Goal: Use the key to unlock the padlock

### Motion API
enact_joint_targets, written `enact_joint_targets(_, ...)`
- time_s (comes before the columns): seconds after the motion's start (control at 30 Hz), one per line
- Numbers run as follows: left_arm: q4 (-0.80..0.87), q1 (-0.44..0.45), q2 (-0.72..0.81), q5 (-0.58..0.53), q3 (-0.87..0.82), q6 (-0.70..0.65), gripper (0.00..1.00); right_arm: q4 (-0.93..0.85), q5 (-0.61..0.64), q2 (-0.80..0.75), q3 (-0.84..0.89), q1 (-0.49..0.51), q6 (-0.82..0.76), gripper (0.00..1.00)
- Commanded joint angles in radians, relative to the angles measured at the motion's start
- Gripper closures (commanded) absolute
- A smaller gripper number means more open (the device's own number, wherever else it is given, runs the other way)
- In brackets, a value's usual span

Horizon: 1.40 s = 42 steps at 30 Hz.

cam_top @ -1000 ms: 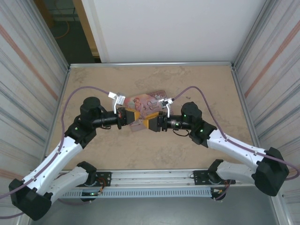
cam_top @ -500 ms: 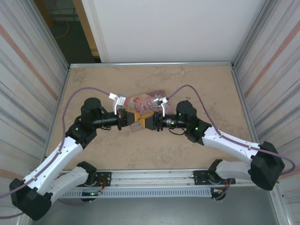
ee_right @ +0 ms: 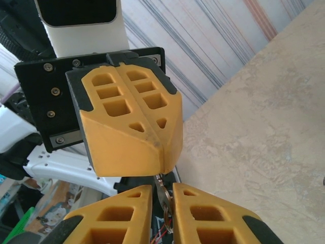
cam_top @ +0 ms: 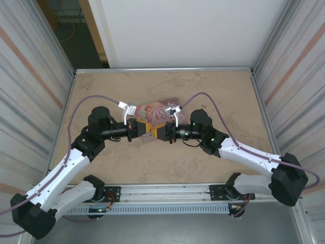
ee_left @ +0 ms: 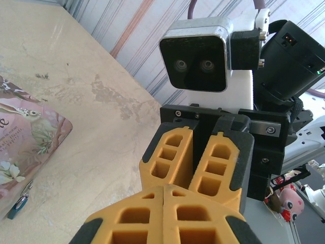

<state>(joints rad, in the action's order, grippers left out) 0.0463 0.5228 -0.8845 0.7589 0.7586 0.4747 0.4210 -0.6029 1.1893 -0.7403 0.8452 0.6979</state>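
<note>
Teal padlock (ee_left: 20,206) lies beside pink tin (ee_left: 28,147), apart from clenched left fingers (ee_left: 132,223); right fingers (ee_right: 117,216) are closing around key (ee_right: 163,196).

Top view: bright, even light is falling from above; the table (cam_top: 213,96) is carrying only soft, short shadows under the arms (cam_top: 66,162). The far wall (cam_top: 188,30) is washing out almost to white. Left wrist view: the near fingers (ee_left: 152,223) are reading slightly soft; a highlight is glinting on the camera (ee_left: 195,58) rim. Right wrist view: the side wall (ee_right: 213,46) is glaring pale, and the lower left corner is blurring.
</note>
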Motion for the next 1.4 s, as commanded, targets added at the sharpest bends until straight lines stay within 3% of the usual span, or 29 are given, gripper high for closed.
enact_joint_targets(0.0, -0.04, -0.006, 0.016, 0.005, -0.009, -0.001, 1.0, -0.001, -0.005, -0.004, -0.001, 0.011, -0.012, 0.85)
enact_joint_targets(0.33, -0.041, -0.006, 0.02, -0.016, -0.013, 0.001, 0.97, -0.042, 0.007, -0.021, 0.008, 0.011, -0.027, 1.0)
enact_joint_targets(0.53, -0.012, -0.006, 0.037, -0.067, -0.009, -0.002, 0.52, -0.172, 0.074, -0.066, 0.0, -0.001, -0.087, 1.0)
enact_joint_targets(0.63, 0.038, -0.006, 0.057, -0.131, -0.015, -0.018, 0.41, -0.231, 0.086, -0.09, 0.004, -0.05, -0.106, 1.0)
enact_joint_targets(0.8, 0.049, -0.004, 0.08, -0.19, -0.087, 0.013, 0.36, -0.168, 0.042, -0.122, 0.081, -0.2, -0.077, 1.0)
enact_joint_targets(0.97, -0.102, 0.028, 0.072, -0.24, -0.241, 0.14, 0.35, 0.012, -0.004, -0.069, 0.161, -0.344, 0.003, 1.0)
enact_joint_targets(1.2, -0.287, 0.128, -0.053, -0.356, -0.358, 0.239, 0.35, 0.133, -0.023, 0.131, 0.145, -0.415, 0.053, 1.0)
enact_joint_targets(1.37, -0.371, 0.133, -0.17, -0.383, -0.36, 0.26, 0.33, 0.155, -0.023, 0.272, 0.097, -0.455, 0.08, 1.0)
